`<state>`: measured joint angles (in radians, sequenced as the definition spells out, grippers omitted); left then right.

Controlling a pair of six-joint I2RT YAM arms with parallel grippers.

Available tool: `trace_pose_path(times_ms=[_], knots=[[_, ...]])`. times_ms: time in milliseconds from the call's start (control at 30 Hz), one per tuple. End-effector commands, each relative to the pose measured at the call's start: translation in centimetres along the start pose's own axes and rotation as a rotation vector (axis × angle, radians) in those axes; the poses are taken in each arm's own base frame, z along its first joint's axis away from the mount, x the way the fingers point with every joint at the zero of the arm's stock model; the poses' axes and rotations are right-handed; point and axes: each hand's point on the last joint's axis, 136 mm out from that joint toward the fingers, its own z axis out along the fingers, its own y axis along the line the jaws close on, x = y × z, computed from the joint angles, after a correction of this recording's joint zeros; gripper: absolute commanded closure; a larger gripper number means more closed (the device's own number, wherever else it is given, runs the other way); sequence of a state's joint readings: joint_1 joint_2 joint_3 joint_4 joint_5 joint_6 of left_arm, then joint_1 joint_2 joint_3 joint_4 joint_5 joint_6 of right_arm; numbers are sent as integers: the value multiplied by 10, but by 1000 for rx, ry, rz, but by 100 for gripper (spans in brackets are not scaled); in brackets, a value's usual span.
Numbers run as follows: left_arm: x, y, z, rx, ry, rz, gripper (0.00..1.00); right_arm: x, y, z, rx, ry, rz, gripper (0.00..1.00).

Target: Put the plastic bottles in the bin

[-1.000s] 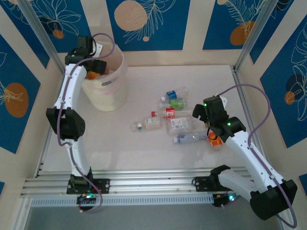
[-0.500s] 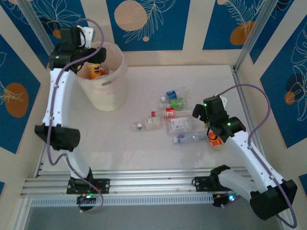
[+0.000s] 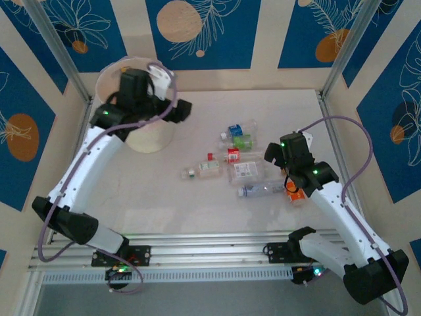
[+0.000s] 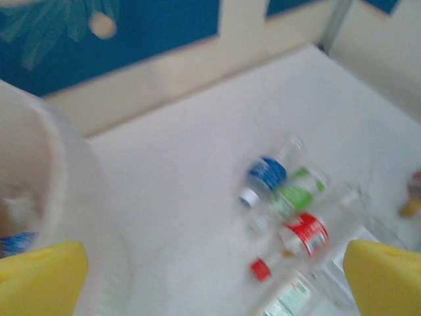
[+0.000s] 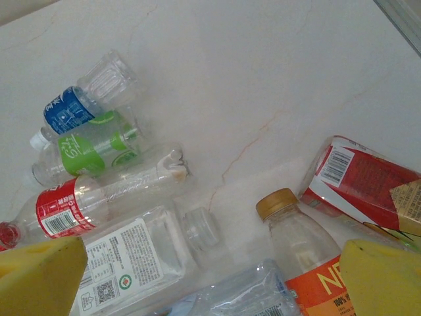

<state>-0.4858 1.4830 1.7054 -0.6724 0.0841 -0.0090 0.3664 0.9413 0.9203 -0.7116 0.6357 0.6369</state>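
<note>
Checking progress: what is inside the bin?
The left arm covers most of the bin's opening from above. A wrist view shows one blurred blue patch inside; the rest is hidden.

looks like a robotics lab test cell: a pale tabletop [image 3: 164, 210] boxed in by aluminium posts [image 3: 58, 52] and blue leaf-print panels [image 3: 197, 29]. left arm [image 3: 82, 161] and right arm [image 3: 345, 217] sit bolted to a slotted metal rail [image 3: 210, 247].

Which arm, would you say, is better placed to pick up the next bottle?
Probably the right: its open end effector hangs right over the bottles. The left end effector is away by the bin.
</note>
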Motion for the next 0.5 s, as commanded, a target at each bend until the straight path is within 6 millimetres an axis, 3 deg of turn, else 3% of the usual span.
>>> trace_pose_path(times_ms=[0,200,467], knots=[[21,-18,8,-8,19,55,1,0,0,-5,-13,-8,31,1],[90,-49,40,26,163,195,1,2,1,-3,-16,1,45,1],[169,-60,80,63,334,359,1,6,3,-3,-25,25,77,1]])
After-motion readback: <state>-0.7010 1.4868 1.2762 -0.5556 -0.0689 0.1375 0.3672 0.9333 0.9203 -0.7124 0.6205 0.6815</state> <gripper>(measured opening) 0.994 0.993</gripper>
